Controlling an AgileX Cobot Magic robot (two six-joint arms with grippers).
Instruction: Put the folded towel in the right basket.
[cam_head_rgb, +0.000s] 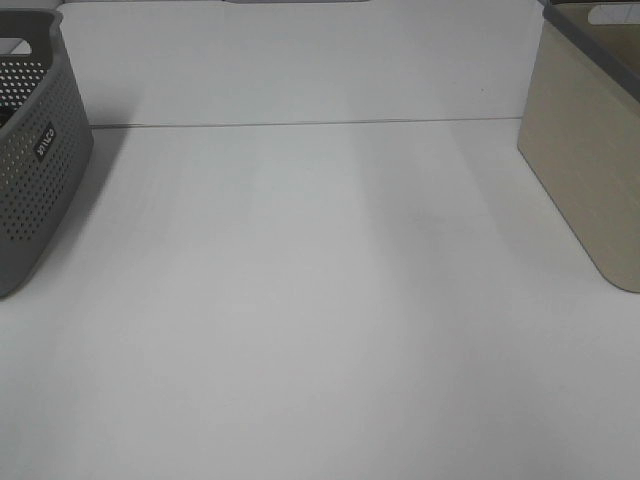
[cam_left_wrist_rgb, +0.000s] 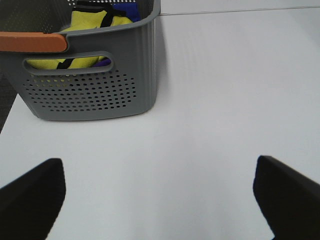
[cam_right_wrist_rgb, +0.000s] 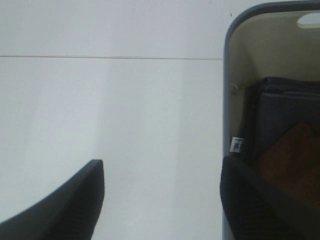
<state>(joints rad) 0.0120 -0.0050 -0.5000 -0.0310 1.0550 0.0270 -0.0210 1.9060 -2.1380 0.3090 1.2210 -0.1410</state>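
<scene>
Dark grey folded fabric towel (cam_right_wrist_rgb: 282, 107) is seen lying inside the beige smooth-walled basket (cam_right_wrist_rgb: 240, 75) with the rounded grey rim; a brown folded cloth (cam_right_wrist_rgb: 295, 155) is laid against it. Right end effector (cam_right_wrist_rgb: 162, 167) is held released and empty just outside that basket's wall. Left end effector (cam_left_wrist_rgb: 160, 162) is likewise spread wide and empty, near the grey perforated plastic basket (cam_left_wrist_rgb: 90, 92), where yellow cloth (cam_left_wrist_rgb: 90, 22) is packed. White matte bench (cam_head_rgb: 320, 300) is noted stretching broadly between the baskets, which are set well apart at opposite sides.
</scene>
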